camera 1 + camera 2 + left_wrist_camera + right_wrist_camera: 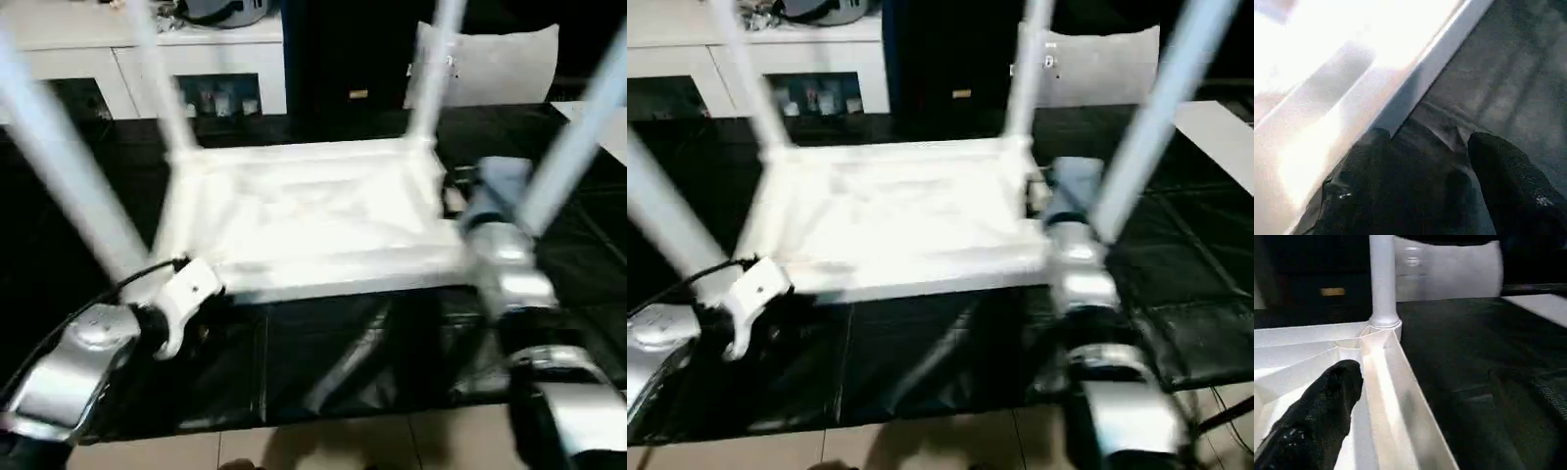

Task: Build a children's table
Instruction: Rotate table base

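Left gripper point(1420, 186) fingers apart beside upturned tabletop point(313, 220) edge, right gripper point(1400, 431) fingers wide over its rim

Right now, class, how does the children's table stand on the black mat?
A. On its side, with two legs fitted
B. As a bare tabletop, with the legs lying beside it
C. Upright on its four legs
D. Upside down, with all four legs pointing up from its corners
D: the tabletop lies ribbed side up on the black mat, and four legs rise from its corners.
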